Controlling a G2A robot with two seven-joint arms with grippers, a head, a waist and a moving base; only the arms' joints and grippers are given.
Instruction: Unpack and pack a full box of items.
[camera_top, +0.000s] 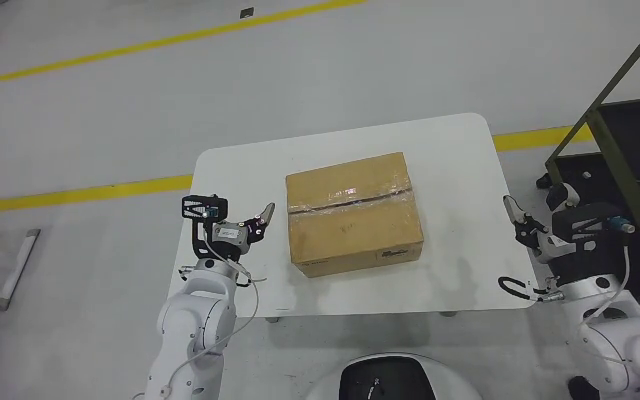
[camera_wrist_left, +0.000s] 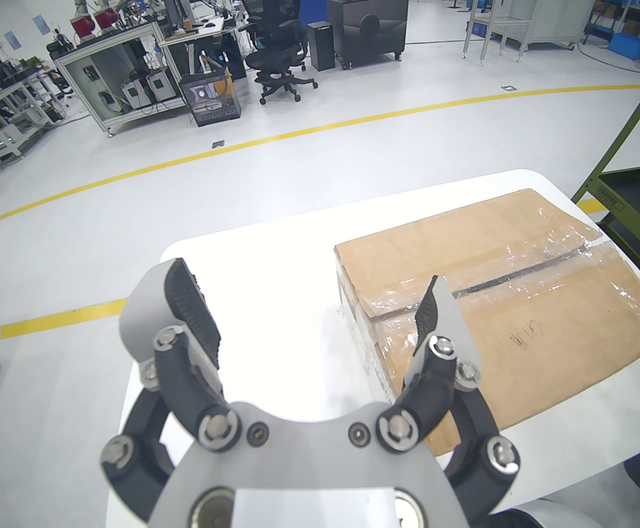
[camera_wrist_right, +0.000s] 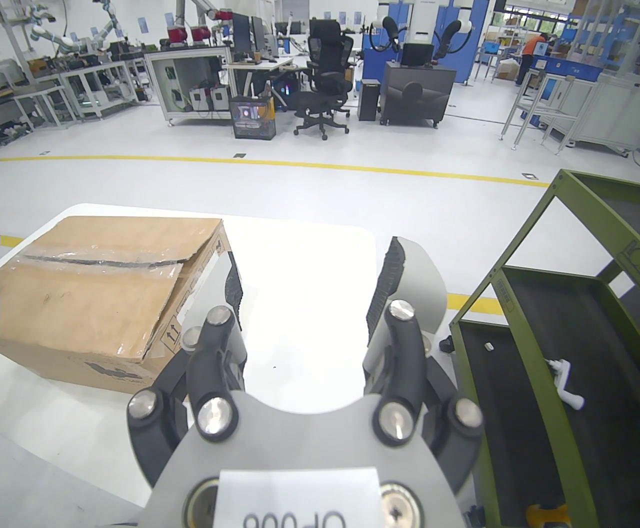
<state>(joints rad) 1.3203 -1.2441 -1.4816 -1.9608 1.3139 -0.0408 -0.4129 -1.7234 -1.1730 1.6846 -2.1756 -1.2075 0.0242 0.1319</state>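
A brown cardboard box (camera_top: 353, 212) stands in the middle of the white table (camera_top: 240, 170), its top flaps closed and taped over with clear tape along the seam. My left gripper (camera_top: 252, 228) hovers just off the box's left side, open and holding nothing. In the left wrist view the left gripper (camera_wrist_left: 305, 280) frames the bare tabletop beside the box (camera_wrist_left: 500, 310). Off the table's right edge my right gripper (camera_top: 515, 248) is open and empty too. In the right wrist view the right gripper (camera_wrist_right: 312, 260) points across the table, with the box (camera_wrist_right: 100, 280) off to one side.
A green metal cart (camera_top: 610, 110) stands just beyond the table's right side, close to the right arm. Its dark trays (camera_wrist_right: 525, 325) hold a small white part (camera_wrist_right: 565, 385). Bare tabletop lies around the box on all sides.
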